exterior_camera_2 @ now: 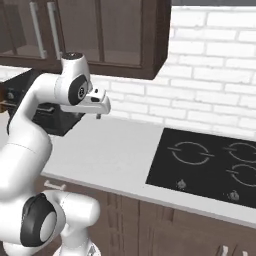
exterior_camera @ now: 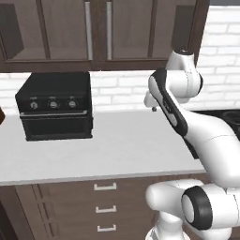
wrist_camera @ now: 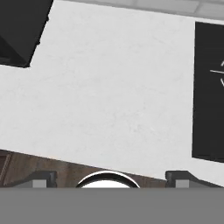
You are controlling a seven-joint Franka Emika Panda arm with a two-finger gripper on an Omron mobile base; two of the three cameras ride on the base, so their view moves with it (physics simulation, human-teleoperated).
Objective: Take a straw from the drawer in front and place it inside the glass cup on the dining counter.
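One black toaster oven [exterior_camera: 55, 106] sits on the white worktop [exterior_camera: 122, 145], and one black cooktop [exterior_camera_2: 210, 162] is set into it with three burner rings in sight. Three drawers [exterior_camera: 105, 186] with silver bar handles stack below the front edge, all closed. The jaws [wrist_camera: 112, 178] hang spread wide, grasping nothing, above bare worktop, the drawers lying below them.

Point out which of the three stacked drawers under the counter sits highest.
The top drawer, the one directly beneath the white counter edge; the other two handles sit below it.
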